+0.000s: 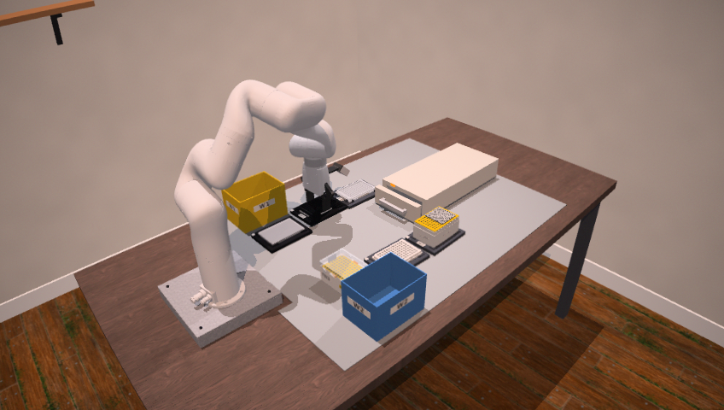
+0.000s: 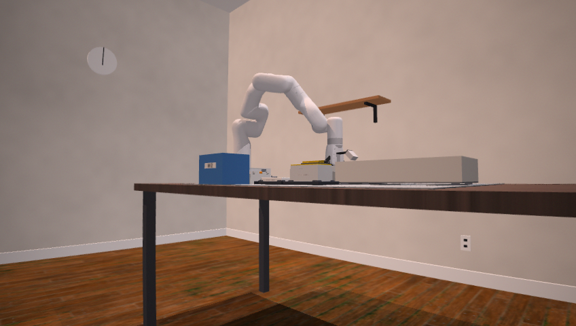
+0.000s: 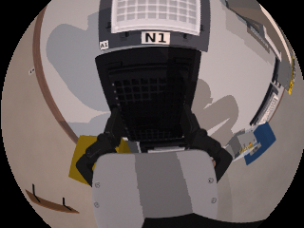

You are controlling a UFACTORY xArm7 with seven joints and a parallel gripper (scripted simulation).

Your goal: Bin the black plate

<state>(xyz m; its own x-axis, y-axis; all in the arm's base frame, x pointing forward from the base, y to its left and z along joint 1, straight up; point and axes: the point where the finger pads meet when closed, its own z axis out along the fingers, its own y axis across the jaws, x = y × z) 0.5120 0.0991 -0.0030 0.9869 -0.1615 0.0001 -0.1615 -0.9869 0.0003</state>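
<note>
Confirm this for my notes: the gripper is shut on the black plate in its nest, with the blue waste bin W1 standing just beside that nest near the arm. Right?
Not quite: the bin beside that nest is yellow, not blue. The top view shows the yellow W1 bin next to the black plate, with the gripper shut on the plate. The blue bin stands at the near edge.

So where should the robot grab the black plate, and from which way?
From straight above, by its two long side edges. The black plate lies flat and low in its nest, so only its sides offer a hold. The gripper already straddles the plate's near end that way, fingers shut on it.
</note>
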